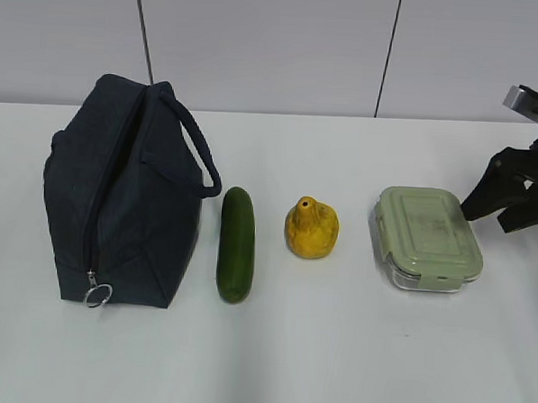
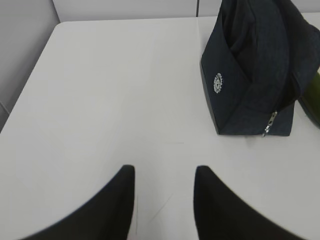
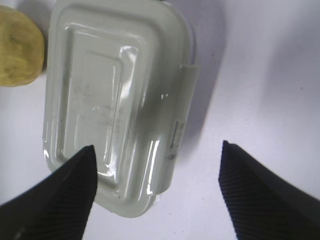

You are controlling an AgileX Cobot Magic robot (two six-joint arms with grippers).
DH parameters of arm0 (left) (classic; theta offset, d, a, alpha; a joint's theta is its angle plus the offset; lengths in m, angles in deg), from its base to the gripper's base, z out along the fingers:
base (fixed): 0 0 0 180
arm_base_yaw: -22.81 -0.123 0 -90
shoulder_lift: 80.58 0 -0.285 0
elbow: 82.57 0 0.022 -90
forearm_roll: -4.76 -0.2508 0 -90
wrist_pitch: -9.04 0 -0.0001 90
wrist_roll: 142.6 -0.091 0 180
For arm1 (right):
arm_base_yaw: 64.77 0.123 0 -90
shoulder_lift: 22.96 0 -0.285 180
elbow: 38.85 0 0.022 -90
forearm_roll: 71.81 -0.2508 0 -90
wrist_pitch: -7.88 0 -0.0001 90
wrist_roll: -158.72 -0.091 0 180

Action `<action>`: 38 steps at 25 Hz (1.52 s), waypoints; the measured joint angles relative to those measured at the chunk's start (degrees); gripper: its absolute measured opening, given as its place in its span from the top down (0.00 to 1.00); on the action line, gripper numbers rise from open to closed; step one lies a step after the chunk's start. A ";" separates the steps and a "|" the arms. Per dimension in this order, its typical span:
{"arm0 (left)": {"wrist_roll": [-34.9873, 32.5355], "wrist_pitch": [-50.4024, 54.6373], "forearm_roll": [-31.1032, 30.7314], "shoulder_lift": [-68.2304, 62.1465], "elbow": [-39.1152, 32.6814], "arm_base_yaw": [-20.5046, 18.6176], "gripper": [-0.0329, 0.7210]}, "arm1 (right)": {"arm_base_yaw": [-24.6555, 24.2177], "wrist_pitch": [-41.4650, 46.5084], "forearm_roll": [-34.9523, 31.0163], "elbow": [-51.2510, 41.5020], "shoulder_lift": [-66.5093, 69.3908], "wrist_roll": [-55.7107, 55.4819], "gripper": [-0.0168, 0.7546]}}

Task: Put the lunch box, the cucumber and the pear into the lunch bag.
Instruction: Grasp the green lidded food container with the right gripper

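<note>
On the white table (image 1: 333,349), four items stand in a row: the bag (image 1: 124,203) at left, then the cucumber (image 1: 235,245), the pear (image 1: 311,228) and the box (image 1: 428,239) at right. None is in the bag yet, and its zipper appears closed, the ring pull (image 1: 98,294) hanging low at the near end.

Step in hand, by judgement: the approach to the box. The right gripper (image 3: 157,172) hovers above the box's right edge, jaws spread wide and holding nothing, one finger over the lid and the other over bare table. The next move calls for keeping the fingers astride that edge and descending. The bag must also be opened.

The left gripper (image 2: 164,200) is partly open and empty, over bare table well short of the bag.

The exterior view shows the full row; the left wrist view alone shows the bag's logo patch (image 2: 218,83).
</note>
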 joint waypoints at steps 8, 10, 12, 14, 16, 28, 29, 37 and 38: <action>0.00 0.00 0.00 0.00 0.00 0.00 0.64 | -0.64 3.61 -5.54 0.00 2.14 7.19 0.21; 0.00 0.00 0.00 0.00 0.00 0.00 0.64 | -1.49 4.47 -8.06 0.00 3.58 9.04 0.21; 0.00 0.00 0.00 0.00 0.00 0.00 0.64 | -2.56 4.52 -8.59 0.00 4.43 9.56 0.21; 0.00 0.00 0.00 0.00 0.00 0.00 0.64 | -3.39 4.52 -8.75 0.00 4.53 9.68 0.21; 0.00 0.00 0.00 0.00 0.00 0.00 0.64 | -3.92 4.61 -8.96 0.05 4.53 9.93 0.21; 0.00 0.00 0.00 0.00 0.00 0.00 0.64 | -4.18 4.86 -14.16 0.14 8.45 14.57 0.21; 0.00 0.00 0.00 0.00 0.00 0.00 0.64 | -4.18 4.86 -14.27 0.14 8.45 14.60 0.21; 0.00 0.00 0.00 0.00 0.00 0.00 0.64 | -4.18 4.86 -16.83 0.14 10.79 16.11 0.21; 0.00 0.00 0.00 0.00 0.00 0.00 0.64 | -4.18 4.86 -17.05 0.14 11.08 16.11 0.21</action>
